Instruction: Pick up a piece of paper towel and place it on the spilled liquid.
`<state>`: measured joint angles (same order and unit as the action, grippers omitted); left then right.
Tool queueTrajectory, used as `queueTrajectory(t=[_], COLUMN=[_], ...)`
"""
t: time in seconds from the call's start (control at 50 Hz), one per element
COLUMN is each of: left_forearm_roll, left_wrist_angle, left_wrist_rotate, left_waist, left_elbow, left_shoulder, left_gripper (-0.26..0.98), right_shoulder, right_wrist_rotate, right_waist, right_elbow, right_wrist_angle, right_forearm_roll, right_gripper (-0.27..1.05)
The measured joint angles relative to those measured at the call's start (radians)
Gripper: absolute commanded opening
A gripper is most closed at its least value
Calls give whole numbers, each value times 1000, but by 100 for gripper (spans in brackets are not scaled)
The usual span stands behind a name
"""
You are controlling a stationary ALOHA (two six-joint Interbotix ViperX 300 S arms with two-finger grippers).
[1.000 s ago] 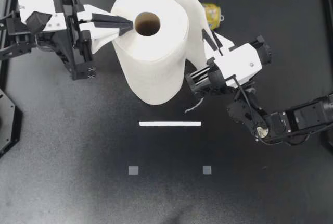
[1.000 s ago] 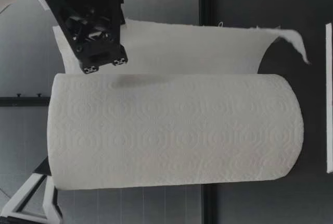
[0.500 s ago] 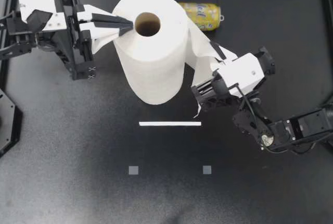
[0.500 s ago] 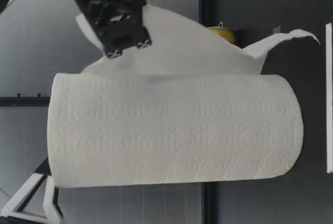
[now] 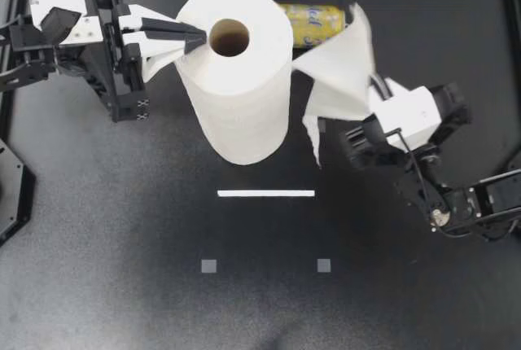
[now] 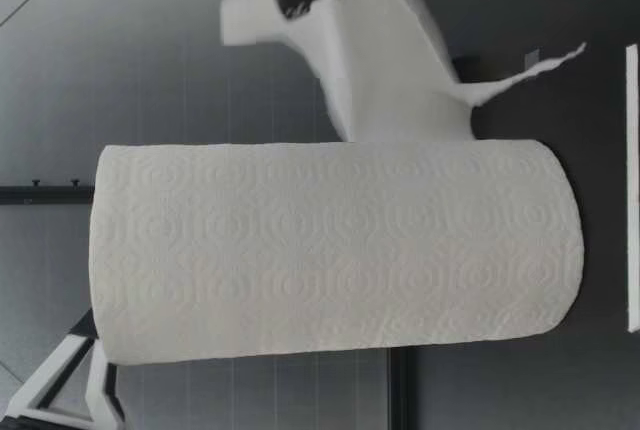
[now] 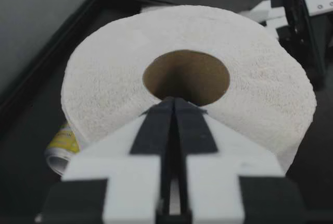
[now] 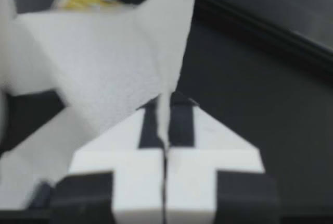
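sheet of paper towel hangs above the surface, pinched between the fingers of my right tool, one edge meeting the upright roll. my left tool is pressed together, tips on the roll's top at the core's rim. yellow can lies behind.

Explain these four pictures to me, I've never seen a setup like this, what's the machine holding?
It is a robot with two arms at a black table, each ending in a two-fingered hand. One picture looks straight down, one across at table height, two come from wrist cameras. A roll of paper towel stands upright; a yellow can lies beside it. The left hand is closed, tips on the roll's top by its core hole. The right hand pinches a sheet drawn from the roll. No spill shows.
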<state>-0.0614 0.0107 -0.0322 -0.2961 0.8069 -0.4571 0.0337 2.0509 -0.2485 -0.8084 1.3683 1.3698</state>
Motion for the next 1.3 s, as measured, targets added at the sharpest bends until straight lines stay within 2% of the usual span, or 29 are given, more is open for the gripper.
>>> queueTrajectory(t=[0.42, 0.72, 0.84, 1.08, 1.3], left_forearm_roll=[-2, -9, -12, -21, -29], left_wrist_angle=[0, 0, 0, 0, 0], left_wrist_rotate=[0, 0, 0, 0, 0], left_waist=[-2, -2, -2, -2, -2], left_elbow=[3, 5, 5, 6, 8], left_shoulder=[0, 0, 2, 0, 0], left_gripper=[4, 4, 4, 4, 4], right_shoulder=[-29, -64, -71, -100, -236], right_wrist_rotate=[69, 67, 15, -225, -255], right_waist=[137, 244, 324, 383, 453], right_elbow=[-192, -282, -308, -276, -331], right_wrist_angle=[12, -12, -54, -14, 6], right_forearm_roll=[-6, -5, -14, -14, -5], right_gripper=[-9, -9, -9, -9, -9])
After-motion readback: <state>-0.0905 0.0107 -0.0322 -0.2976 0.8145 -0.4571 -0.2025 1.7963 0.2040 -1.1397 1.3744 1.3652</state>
